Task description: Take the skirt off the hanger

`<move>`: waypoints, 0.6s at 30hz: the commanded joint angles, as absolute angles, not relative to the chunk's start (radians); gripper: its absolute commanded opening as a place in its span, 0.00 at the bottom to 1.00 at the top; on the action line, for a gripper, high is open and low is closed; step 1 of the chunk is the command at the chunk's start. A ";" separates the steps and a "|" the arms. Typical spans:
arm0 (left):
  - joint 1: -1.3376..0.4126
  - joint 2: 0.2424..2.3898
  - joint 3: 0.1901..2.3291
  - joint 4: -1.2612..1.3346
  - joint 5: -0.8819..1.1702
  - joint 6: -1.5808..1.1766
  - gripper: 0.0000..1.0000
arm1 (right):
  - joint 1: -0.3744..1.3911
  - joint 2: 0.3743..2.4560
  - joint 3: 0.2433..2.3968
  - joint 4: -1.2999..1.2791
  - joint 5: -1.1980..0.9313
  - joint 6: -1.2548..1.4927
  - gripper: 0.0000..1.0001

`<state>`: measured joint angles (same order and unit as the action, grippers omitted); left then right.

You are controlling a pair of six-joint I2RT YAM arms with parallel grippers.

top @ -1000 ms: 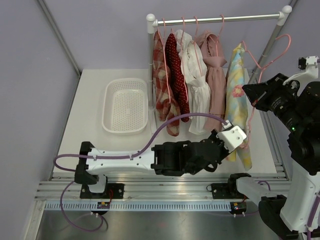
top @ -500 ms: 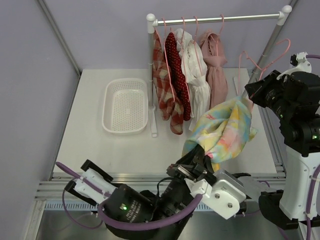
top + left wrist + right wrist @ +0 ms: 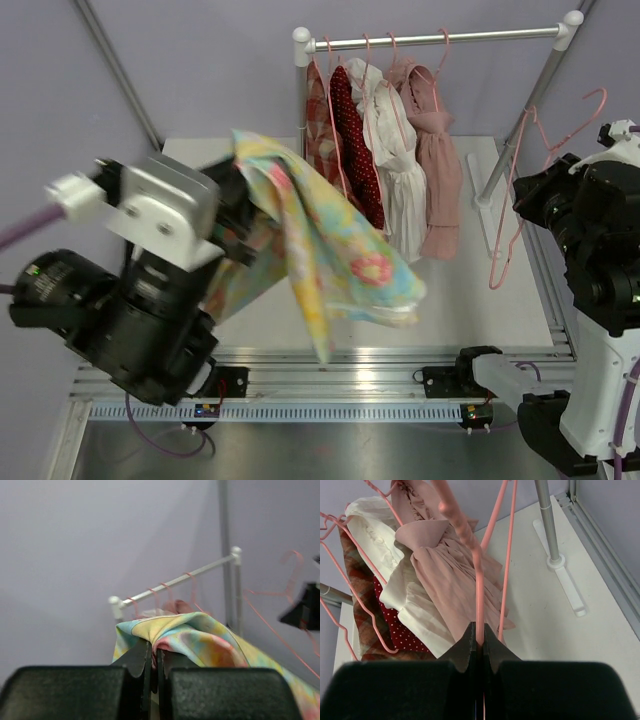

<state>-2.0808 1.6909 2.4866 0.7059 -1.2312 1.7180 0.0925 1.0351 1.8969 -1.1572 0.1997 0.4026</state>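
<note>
The skirt [image 3: 335, 250], a floral cloth in yellow, pale blue and pink, is held in the air over the left half of the worktop [image 3: 455, 290], well apart from the pink wire hanger [image 3: 476, 575]. It is gripped at an upper edge by the left hand [image 3: 153, 652], whose two dark fingers are pressed together with only a fold of the cloth between them. From that point the cloth is draped down and to the right, and in the overhead view its lowest corner is seen over the near edge of the worktop. The left arm [image 3: 130, 300] is raised high and close to the overhead camera, so that much of the left side of the worktop is hidden by it.

The hanger is carried bare by the right hand [image 3: 479, 642], which is clamped on one thin pink wire, no gap being seen between the fingers beyond the wire itself. In the overhead view the hanger is seen at the far right, beside the slanted post of the clothes rail [image 3: 440, 38], with its hook uppermost.

Four garments are hung on the rail from pink hangers, packed close together: a plaid garment [image 3: 318, 140] at the left, then a dotted garment [image 3: 350, 140], a white garment [image 3: 390, 160] and a pink garment [image 3: 437, 170] at the right
</note>
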 commanded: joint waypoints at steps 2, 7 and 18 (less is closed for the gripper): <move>-1.904 1.579 2.491 0.703 -1.061 1.738 0.00 | 0.090 1.019 1.894 -1.124 0.195 0.379 0.00; -1.474 1.269 2.229 0.225 -0.960 1.059 0.00 | 0.091 1.009 1.853 -1.025 0.089 0.365 0.00; -0.632 1.365 2.046 -0.387 -0.605 0.390 0.00 | 0.091 1.075 1.864 -0.930 -0.025 0.273 0.00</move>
<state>-0.8177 1.2293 2.0857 -0.0772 -0.8558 0.7071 0.0917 1.0512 1.8336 -1.0077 0.0051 0.3267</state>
